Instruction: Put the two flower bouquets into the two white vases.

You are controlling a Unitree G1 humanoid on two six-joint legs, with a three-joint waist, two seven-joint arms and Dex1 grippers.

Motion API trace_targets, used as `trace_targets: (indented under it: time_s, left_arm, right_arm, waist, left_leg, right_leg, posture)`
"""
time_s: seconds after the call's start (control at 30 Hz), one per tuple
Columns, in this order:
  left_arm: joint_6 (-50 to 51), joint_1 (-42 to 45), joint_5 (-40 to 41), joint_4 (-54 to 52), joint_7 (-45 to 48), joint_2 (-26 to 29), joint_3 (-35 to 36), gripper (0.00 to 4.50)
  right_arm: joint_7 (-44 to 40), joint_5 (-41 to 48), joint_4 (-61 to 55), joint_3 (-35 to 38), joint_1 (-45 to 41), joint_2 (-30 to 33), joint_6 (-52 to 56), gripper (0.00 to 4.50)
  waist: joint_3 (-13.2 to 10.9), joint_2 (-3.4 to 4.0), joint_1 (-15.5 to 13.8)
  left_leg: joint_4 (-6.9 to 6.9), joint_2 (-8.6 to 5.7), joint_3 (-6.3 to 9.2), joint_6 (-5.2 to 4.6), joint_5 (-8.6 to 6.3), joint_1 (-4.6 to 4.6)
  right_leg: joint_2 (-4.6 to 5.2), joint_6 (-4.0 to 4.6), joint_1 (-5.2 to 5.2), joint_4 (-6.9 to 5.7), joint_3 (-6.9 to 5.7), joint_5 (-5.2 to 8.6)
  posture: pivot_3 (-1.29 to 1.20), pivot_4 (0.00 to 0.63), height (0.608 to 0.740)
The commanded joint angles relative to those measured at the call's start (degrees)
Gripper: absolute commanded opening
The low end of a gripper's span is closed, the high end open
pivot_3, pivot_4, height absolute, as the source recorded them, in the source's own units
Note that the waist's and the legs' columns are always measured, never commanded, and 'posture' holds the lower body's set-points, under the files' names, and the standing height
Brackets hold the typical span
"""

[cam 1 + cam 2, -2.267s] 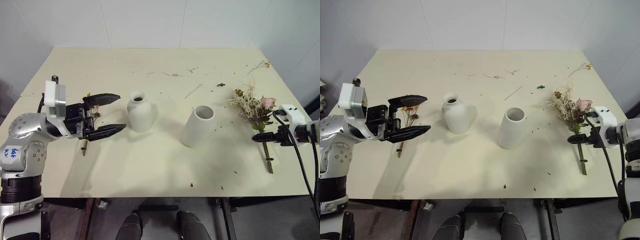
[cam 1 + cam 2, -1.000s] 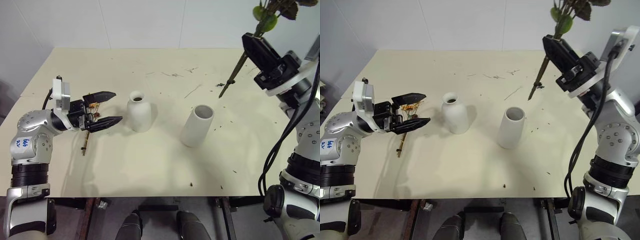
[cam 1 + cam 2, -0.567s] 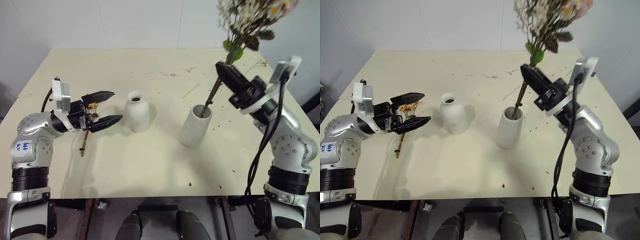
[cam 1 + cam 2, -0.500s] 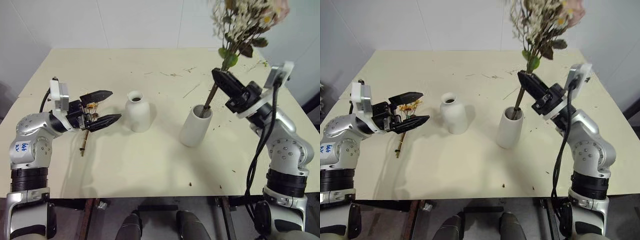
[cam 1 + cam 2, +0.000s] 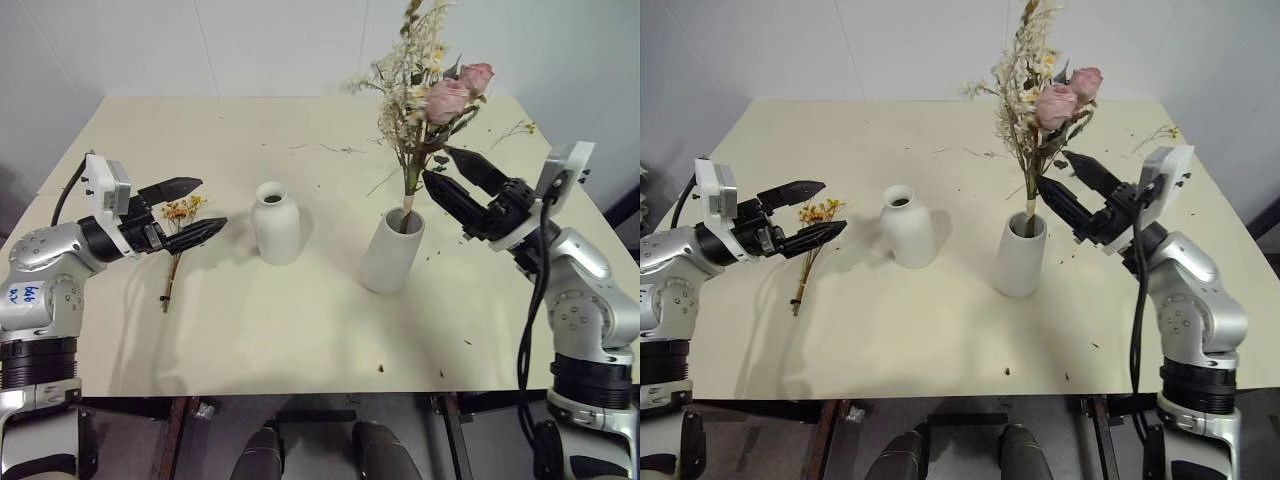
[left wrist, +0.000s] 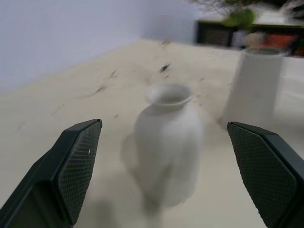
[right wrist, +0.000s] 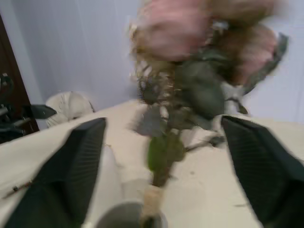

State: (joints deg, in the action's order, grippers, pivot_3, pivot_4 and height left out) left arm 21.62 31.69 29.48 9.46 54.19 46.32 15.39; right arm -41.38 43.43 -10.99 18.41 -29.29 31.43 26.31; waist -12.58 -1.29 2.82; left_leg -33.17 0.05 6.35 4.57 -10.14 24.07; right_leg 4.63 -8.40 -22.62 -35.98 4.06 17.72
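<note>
Left eye view: the right gripper (image 5: 450, 189) reaches in from the right edge of the table (image 5: 300, 330), its arm bent at the elbow and its two black fingers pointing toward the left edge, slightly raised. The fingers stand spread apart on either side of the stems of the large bouquet (image 5: 425, 95) and no longer clamp them. The bouquet stands upright in the cylinder vase (image 5: 391, 251), near the middle of the table; its pink roses and beige sprigs rise well above the mouth.

The left gripper (image 5: 195, 210) extends from the left edge, held about level and aimed toward the bottle vase (image 5: 275, 222). Its fingers are wide apart and hold nothing. The small sprig (image 5: 176, 235) lies flat on the table just below this gripper, between the left edge and the bottle vase. The left wrist view frames the bottle vase between the two fingertips, the cylinder vase behind it.

Change from one second earlier: the right arm then held the large bouquet just above the cylinder vase, the stem ends already in its mouth, fingers clamped on the stems; since then it has come down, the stems have gone deeper into the cylinder vase and the fingers have parted. The left gripper has stayed open and has drawn slightly back toward the left edge. Both vases and the small sprig have kept their places.
</note>
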Motion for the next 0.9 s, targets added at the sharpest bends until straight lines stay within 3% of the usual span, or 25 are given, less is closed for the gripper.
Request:
trace_targets:
  time_s: [0.03, 0.17, 0.23, 0.33, 0.43, 0.67, 0.87, 0.9]
  left_arm:
    - [1.7, -0.1, -2.6, -2.3, -2.9, 2.0, 0.0, 4.5]
    - [8.9, -0.1, -7.8, -2.8, -8.0, 5.8, -2.5, 4.5]
    - [19.1, 1.1, -11.2, -3.0, -12.8, 8.5, -5.4, 4.5]
    - [26.8, 3.1, -11.9, -2.8, -16.4, 8.3, -6.1, 4.5]
    - [37.3, 5.5, -15.6, -3.2, -18.6, 8.8, -13.2, 4.5]
    - [47.1, 8.6, -16.1, -1.1, -22.6, 2.6, -15.8, 4.5]
    - [49.4, 8.4, -15.2, 1.9, -21.2, 2.1, -15.7, 4.5]
    - [49.3, 8.4, -15.2, 2.2, -20.9, 2.3, -15.7, 4.11]
  right_arm:
    - [-2.4, 1.6, -1.8, 3.7, 0.5, 4.3, -0.1, 4.49]
    - [-7.4, 4.1, -3.5, 5.5, 2.0, 11.4, 3.0, 4.49]
    - [-14.7, 8.9, -5.3, 6.8, 3.4, 19.4, 9.0, 4.49]
    - [-19.9, 13.5, -6.4, 7.0, 4.4, 25.6, 13.8, 4.49]
    - [-25.6, 13.2, -5.8, 5.3, 3.5, 30.6, 14.9, 4.49]
    - [-29.2, 10.7, -4.1, 1.0, -0.8, 30.0, 12.5, 4.49]
    - [-29.4, 10.9, -5.6, 0.2, -0.6, 28.5, 12.6, 4.49]
    - [-29.2, 11.0, -5.7, 0.4, -0.5, 28.3, 12.7, 4.5]
  waist:
    - [0.0, 0.0, -0.1]
    - [0.0, 0.0, -0.4]
    - [0.0, 0.03, -0.5]
    - [0.0, 0.01, -0.8]
    - [0.0, -0.1, -1.0]
    - [0.0, -0.13, -1.1]
    - [0.0, -0.12, -1.1]
    - [0.0, -0.12, -1.1]
  left_leg:
    - [0.0, 0.0, 0.0, 0.0, 0.0, 0.0]
    - [0.01, 0.0, 0.0, 0.0, 0.0, 0.01]
    - [0.03, 0.0, -0.01, -0.01, -0.01, 0.01]
    - [0.06, -0.01, -0.01, -0.06, -0.04, 0.0]
    - [-0.01, 0.01, -0.01, -0.05, -0.05, -0.01]
    - [-0.11, 0.0, -0.06, -0.05, -0.05, 0.04]
    - [-0.04, 0.0, -0.06, -0.02, -0.08, 0.01]
    - [-0.03, 0.0, -0.05, -0.02, -0.08, 0.0]
  right_leg:
    - [0.0, 0.0, 0.0, 0.0, 0.0, 0.0]
    - [0.0, 0.02, 0.0, 0.03, 0.0, 0.01]
    - [0.0, 0.02, -0.01, 0.04, 0.01, 0.02]
    - [0.0, 0.02, -0.01, 0.05, 0.03, 0.06]
    - [-0.02, 0.04, 0.02, 0.06, -0.01, 0.07]
    - [0.0, 0.04, 0.03, 0.2, 0.0, 0.07]
    - [0.0, 0.03, 0.0, 0.1, 0.01, 0.07]
    - [0.0, 0.03, 0.0, 0.1, 0.0, 0.07]
  posture:
    - [0.0, 0.15, 0.74]
    - [0.0, 0.15, 0.74]
    - [0.0, 0.15, 0.74]
    - [0.0, 0.15, 0.74]
    - [0.0, 0.15, 0.74]
    - [0.0, 0.15, 0.74]
    - [0.0, 0.15, 0.74]
    - [0.0, 0.15, 0.74]
